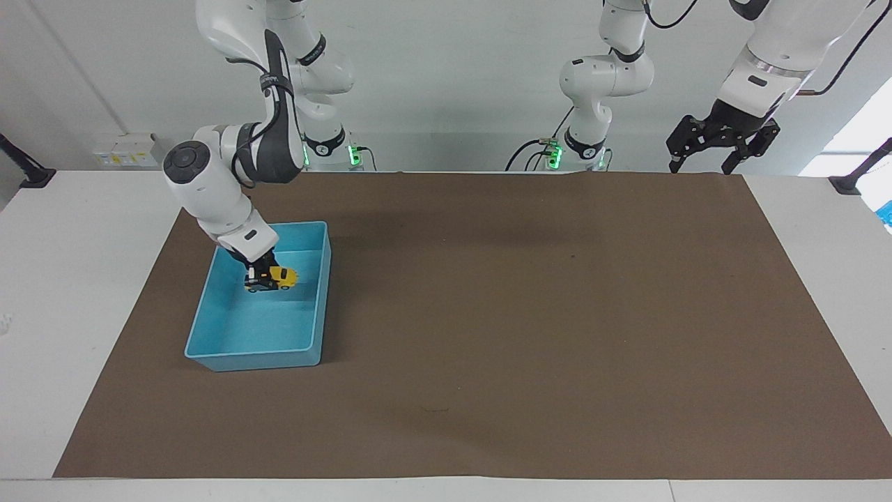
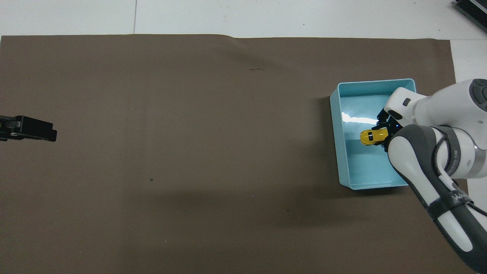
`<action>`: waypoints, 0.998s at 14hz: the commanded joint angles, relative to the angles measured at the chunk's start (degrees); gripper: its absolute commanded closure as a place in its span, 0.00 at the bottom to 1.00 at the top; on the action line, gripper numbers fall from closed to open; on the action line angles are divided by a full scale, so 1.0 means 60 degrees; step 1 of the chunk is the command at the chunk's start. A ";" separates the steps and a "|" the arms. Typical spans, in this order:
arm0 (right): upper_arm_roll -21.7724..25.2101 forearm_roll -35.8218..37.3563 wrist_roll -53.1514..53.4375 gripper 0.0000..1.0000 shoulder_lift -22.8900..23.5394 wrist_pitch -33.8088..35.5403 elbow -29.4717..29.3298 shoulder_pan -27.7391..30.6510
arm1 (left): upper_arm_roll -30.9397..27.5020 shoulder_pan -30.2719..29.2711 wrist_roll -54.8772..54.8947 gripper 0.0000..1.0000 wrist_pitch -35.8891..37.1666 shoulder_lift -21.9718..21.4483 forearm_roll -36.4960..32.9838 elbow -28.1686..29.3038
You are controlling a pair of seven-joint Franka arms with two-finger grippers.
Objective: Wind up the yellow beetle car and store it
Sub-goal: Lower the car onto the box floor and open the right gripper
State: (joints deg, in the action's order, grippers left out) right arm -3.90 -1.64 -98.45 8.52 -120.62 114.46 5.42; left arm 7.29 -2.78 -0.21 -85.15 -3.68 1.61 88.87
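The yellow beetle car (image 1: 274, 278) (image 2: 370, 137) hangs low inside the blue bin (image 1: 256, 357) (image 2: 336, 144), tilted, with its nose toward the table's middle. My right gripper (image 1: 260, 269) (image 2: 382, 136) reaches down into the bin and is shut on the car's rear end. Whether the wheels touch the bin floor I cannot tell. My left gripper (image 1: 700, 166) (image 2: 36, 131) waits open and raised over the edge of the brown mat at the left arm's end of the table, nothing between its fingers.
A brown mat (image 1: 529, 314) covers most of the white table (image 1: 77, 279). The bin stands on the mat at the right arm's end. The right arm's elbow (image 2: 426, 152) hangs over the bin's outer wall.
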 commanded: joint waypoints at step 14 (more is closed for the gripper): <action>-0.0067 0.0142 -0.0144 0.95 0.0410 -0.1356 0.0875 0.0341 | 0.0073 -0.0197 0.0152 0.00 0.0115 -0.0119 0.0127 0.0071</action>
State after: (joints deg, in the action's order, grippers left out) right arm -3.86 -1.33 -98.45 10.68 -127.25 118.79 6.47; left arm 7.29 -2.78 -0.21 -85.15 -3.68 1.61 88.87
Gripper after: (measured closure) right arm 0.551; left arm 0.000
